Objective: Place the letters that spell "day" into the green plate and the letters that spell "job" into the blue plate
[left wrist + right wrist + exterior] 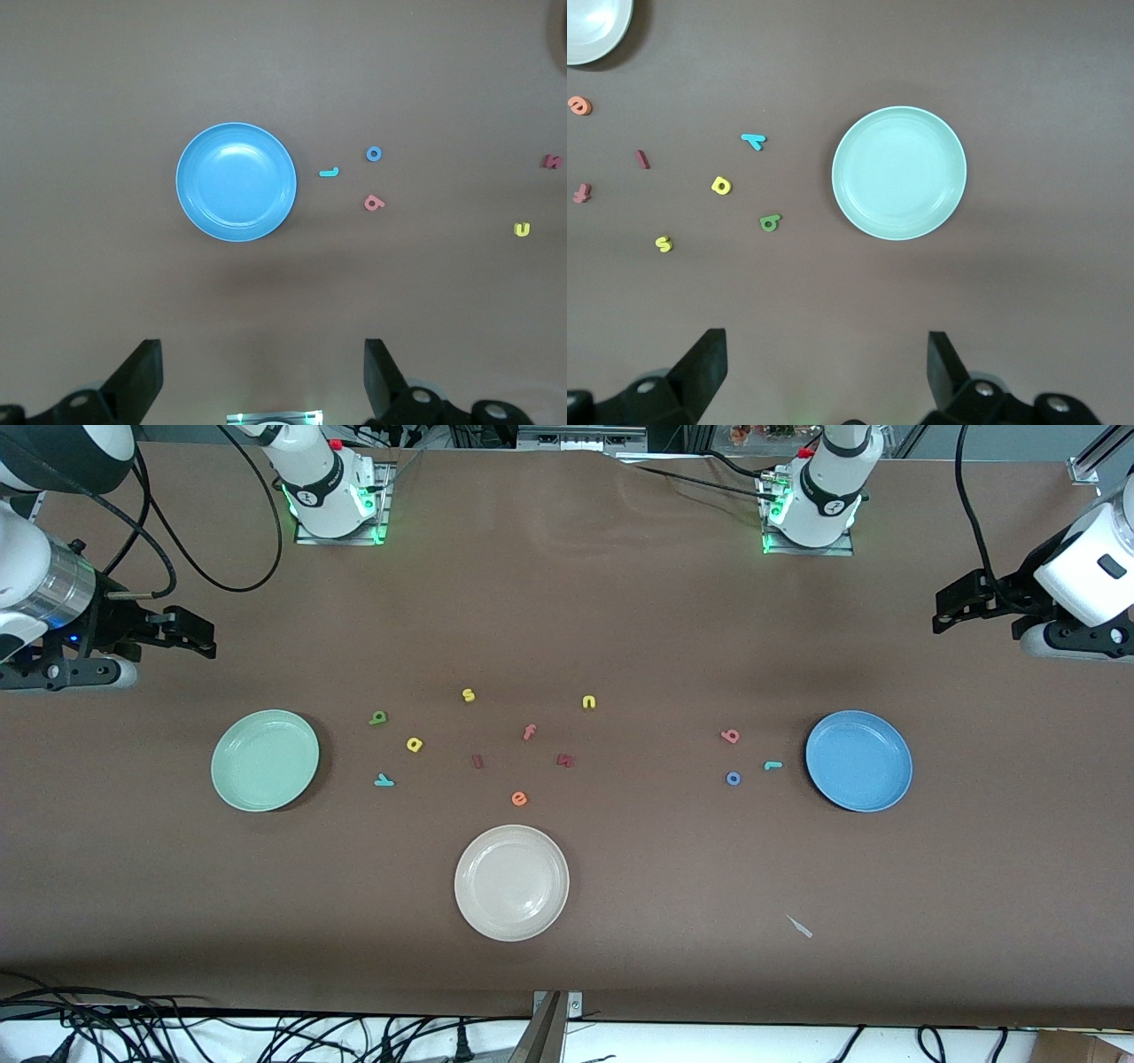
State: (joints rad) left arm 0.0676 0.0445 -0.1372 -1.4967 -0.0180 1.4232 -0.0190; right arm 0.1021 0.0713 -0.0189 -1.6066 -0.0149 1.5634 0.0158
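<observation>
Brown table (620, 620). Olive d (378, 717), yellow a (415, 744), teal y (384, 780) beside pale mint-green plate (265, 760). Red-orange b (731, 735), blue o (733, 779), teal j (773, 765) beside medium-blue plate (858, 761). Left gripper (952, 613), right gripper (197, 636) spread wide, holding nothing, waiting over table ends.

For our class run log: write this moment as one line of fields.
stage: not started | left gripper: open, waiting | right gripper: open, waiting | green plate: empty | blue plate: empty | all letters on table

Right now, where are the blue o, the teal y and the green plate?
blue o (733, 779): front view, on its ring.
teal y (384, 781): front view, on its middle.
green plate (232, 790): front view, on its rim.
</observation>
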